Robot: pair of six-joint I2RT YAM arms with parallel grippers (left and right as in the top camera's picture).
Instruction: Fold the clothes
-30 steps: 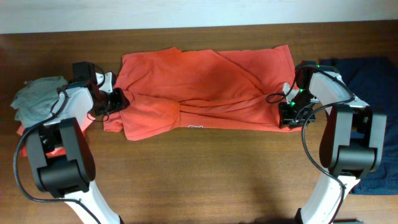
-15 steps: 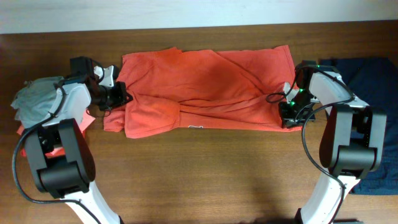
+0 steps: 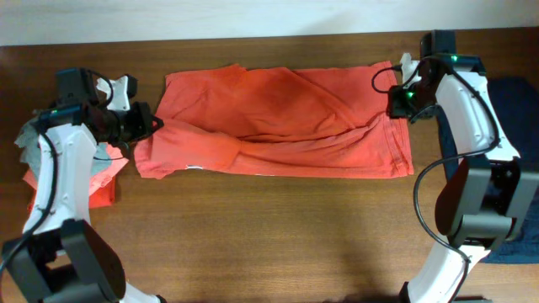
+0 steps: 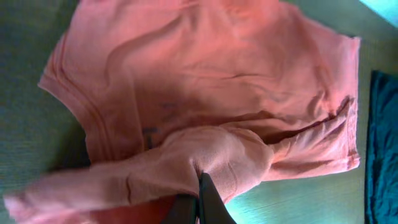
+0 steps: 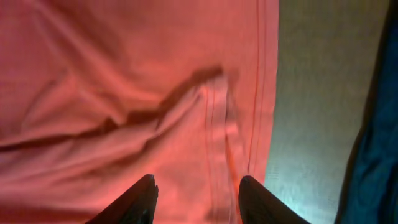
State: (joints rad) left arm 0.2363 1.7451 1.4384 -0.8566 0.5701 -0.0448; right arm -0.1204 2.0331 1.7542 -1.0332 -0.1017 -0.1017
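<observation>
From overhead I see the orange-red T-shirt (image 3: 278,118) lying across the middle of the worktop (image 3: 269,227) as a wide, wrinkled band. Its top edge is near the far side and its hem runs down the right end.

My left fingers (image 3: 141,124) sit at the shirt's left end. On the left wrist camera a ridge of cloth is bunched up against the dark fingertip at the bottom of the frame. That view is soft, but it looks to me as if the fingers are clenched on that fold of the T-shirt.

My right fingers (image 3: 397,101) are over the shirt's upper right corner. The right wrist camera shows them spread apart above the stitched hem with nothing between them, so they are released.

A grey garment (image 3: 32,139) lies in a heap at the far left, partly under my left arm. A salmon garment (image 3: 97,189) shows just below it. A navy garment (image 3: 518,101) lies at the right edge of the worktop, beside the shirt's hem but apart from it.
</observation>
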